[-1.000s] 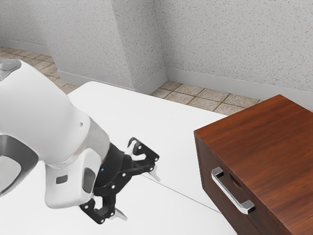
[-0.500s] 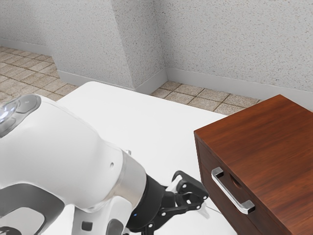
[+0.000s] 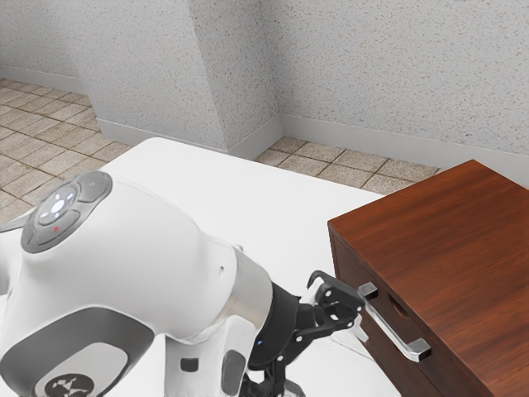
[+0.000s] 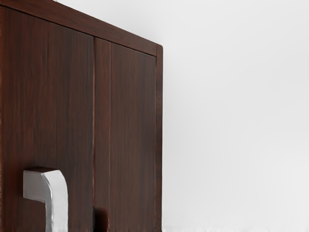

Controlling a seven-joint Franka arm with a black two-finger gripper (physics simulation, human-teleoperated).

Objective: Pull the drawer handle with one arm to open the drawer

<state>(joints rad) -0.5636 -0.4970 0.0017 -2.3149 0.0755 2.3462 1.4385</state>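
Glossy white all over, the arm, built of fat rounded shells. A grey cap tops one joint, a red dot on its disc. There's a silver band at the wrist, a tiny blue light, then the black gripper, its linkage bars pinned with pale rivets.

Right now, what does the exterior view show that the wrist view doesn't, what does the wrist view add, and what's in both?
The exterior view gives the white arm, its open black claw close beside the near end of the handle, the white table, the tiled floor, the speckled walls and the top of the cabinet. The wrist view adds a close look at the vertical seam in the wooden front. Both share the dark wooden cabinet and its silver handle.
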